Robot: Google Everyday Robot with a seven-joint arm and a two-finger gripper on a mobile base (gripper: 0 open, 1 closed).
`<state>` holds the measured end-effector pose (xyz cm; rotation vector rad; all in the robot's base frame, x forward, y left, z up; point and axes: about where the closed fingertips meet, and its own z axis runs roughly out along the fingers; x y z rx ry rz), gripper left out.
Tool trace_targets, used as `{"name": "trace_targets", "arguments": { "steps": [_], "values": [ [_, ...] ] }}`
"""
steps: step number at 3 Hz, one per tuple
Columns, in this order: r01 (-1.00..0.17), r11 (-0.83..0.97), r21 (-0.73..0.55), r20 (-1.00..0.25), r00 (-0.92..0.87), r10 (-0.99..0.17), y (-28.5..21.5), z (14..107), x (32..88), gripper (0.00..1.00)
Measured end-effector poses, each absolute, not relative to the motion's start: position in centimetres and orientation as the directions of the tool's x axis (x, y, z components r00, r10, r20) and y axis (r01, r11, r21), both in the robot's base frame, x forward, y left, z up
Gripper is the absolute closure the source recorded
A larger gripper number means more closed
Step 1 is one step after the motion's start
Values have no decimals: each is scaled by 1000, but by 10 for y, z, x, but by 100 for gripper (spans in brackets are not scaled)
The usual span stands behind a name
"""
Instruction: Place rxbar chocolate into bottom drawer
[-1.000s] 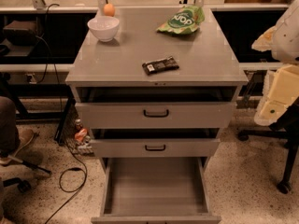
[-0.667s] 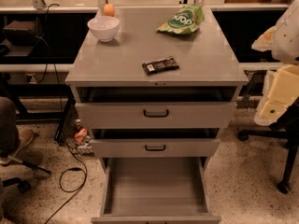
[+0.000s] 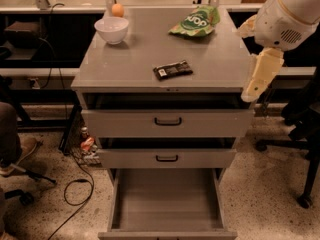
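Here the grey cabinet [image 3: 125, 69] fills the middle of the view, and its bottom drawer [image 3: 167, 199] is pulled far out, with a wide bare floor, so it is ready to receive something from above. The two shallower drawers [image 3: 200, 124] over it are out only a little, which leaves the way down to the low one mostly free. At the right edge of the cabinet the robot arm [image 3: 292, 14] comes in from above, and its gripper [image 3: 257, 79] hangs just beside the top's right corner, apart from everything on it. It is open, and it has nothing in it. On the top, a green chip bag [image 3: 195, 21] lies at the back right and a white bowl [image 3: 111, 30] at the back left. The rxbar chocolate [image 3: 172, 70] lies flat near the front edge, a little right of centre, well apart from both. I judge the pick is not yet begun, and the bar's place near the front should make the reach easy.
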<state>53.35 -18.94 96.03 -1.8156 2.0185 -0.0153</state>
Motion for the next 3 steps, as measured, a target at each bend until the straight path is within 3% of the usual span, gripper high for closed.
{"name": "trace_targets", "arguments": {
  "steps": [2, 3],
  "values": [
    [-973, -44, -226, -376, 129, -918, -105, 916, 642, 0],
    [-973, -43, -227, -375, 128, -918, -104, 913, 646, 0]
  ]
}}
